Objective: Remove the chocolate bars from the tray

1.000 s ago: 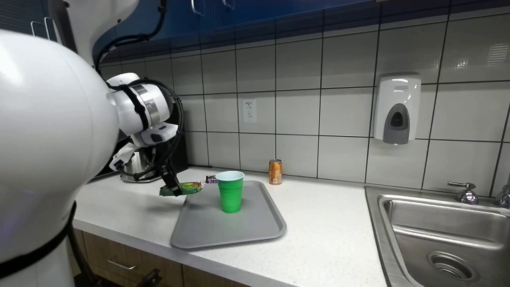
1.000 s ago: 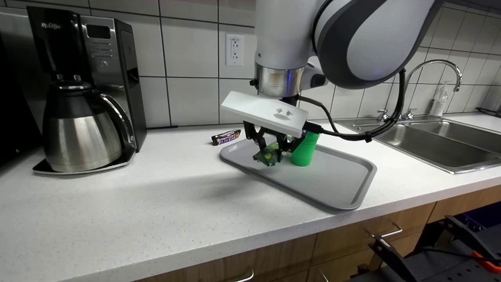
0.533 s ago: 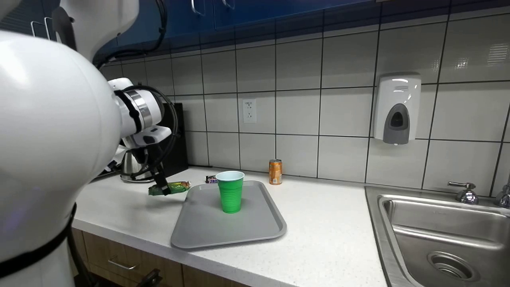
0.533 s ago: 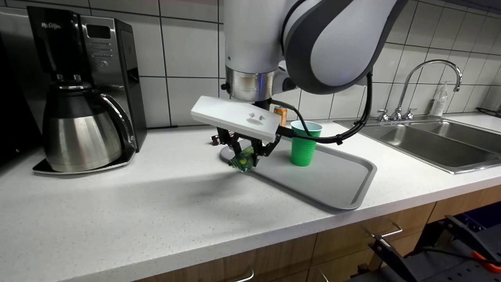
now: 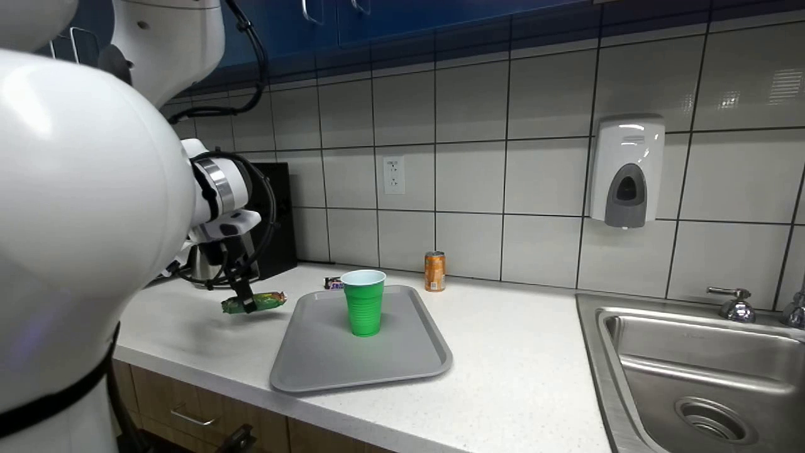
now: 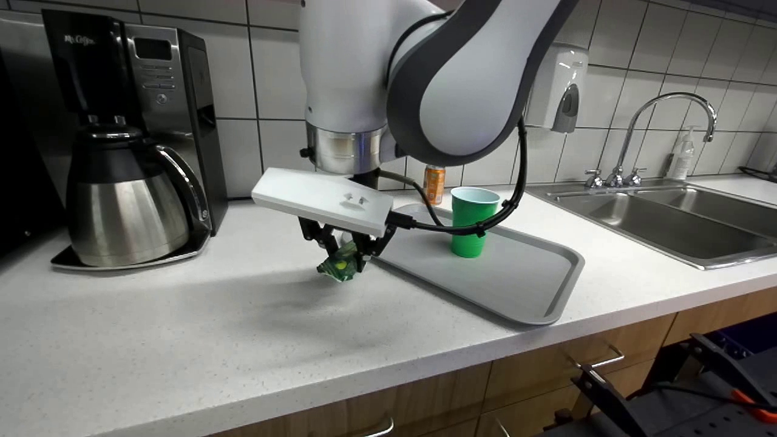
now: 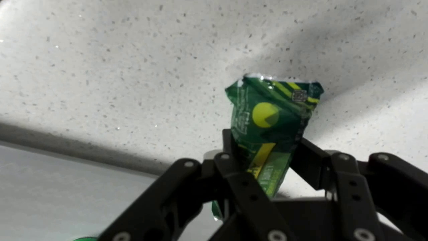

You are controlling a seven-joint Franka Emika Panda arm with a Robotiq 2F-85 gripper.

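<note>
The gripper grasps the green bar near mid-length, beside the tray and apparently just above the counter. The cup stands upright on the tray.

A kitchen: sink, coffee maker and, seemingly, wall cabinets.
</note>
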